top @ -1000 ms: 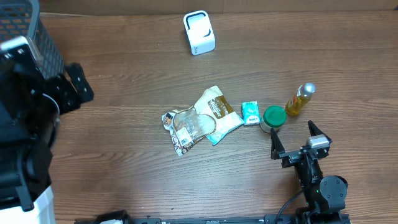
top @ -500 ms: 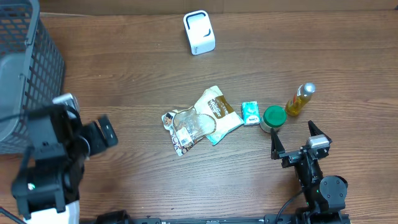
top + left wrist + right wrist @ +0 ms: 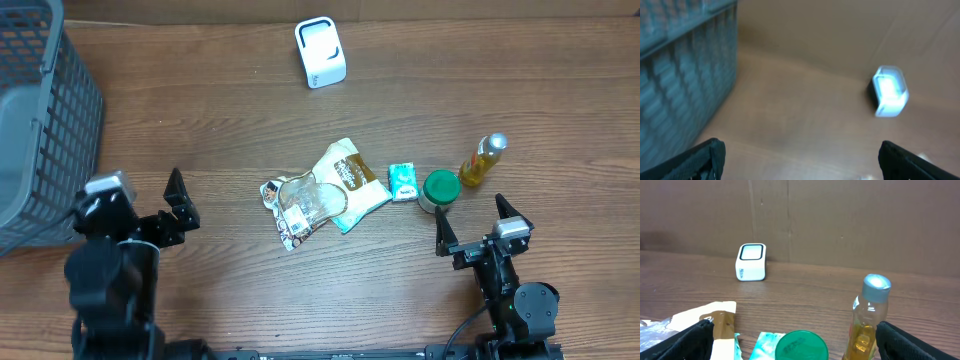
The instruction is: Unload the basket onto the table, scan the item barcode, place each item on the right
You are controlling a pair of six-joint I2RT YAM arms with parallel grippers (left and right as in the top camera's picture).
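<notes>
— What is the work surface?
— A table (image 3: 300,310) of dark brown wood with a clear grain, the lines running from 9 o'clock to 3 o'clock in the overhead view. It fills nearly the whole of that view.
— And behind it?
— Along the 12 o'clock edge stands a plain, matte brown wall panel (image 3: 840,220), much like cardboard. In the right wrist view two vertical seams run down it, left of centre, to the table's far edge.
— How is the light?
— Soft and even, with a faint sheen on the wood and only short, pale shadows.
</notes>
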